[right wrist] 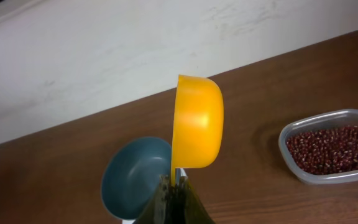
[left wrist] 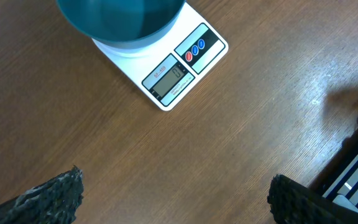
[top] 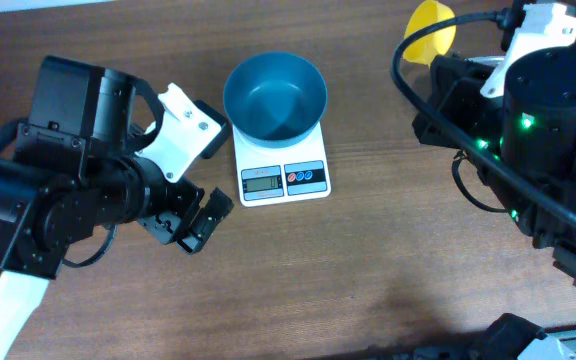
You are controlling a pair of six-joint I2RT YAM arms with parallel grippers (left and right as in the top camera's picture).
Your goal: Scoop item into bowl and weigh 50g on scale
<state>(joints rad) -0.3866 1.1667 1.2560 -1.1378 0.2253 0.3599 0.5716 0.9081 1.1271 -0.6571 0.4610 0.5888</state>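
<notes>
Counter [top: 368, 280] is mid-brown wood grain in fine streaks, and the wall [right wrist: 135, 50] is off-white and faintly mottled. The bowl [top: 274, 95] is plain teal-blue; the scale [top: 282, 178] is white with a grey display and one red and two blue buttons on a dark strip; the scoop [right wrist: 197, 121] is glossy yellow-orange. The beans [right wrist: 331, 149] are dark red-brown in a clear tub [right wrist: 328, 178]; the left tool [top: 196, 222] is black beside a white bracket [top: 183, 130], and the right arm [top: 553, 120] is black with green lights.

Empty teal bowl [top: 275, 95] sits on white scale [top: 283, 180] (beans [right wrist: 331, 149] in tub [right wrist: 328, 178]).
</notes>
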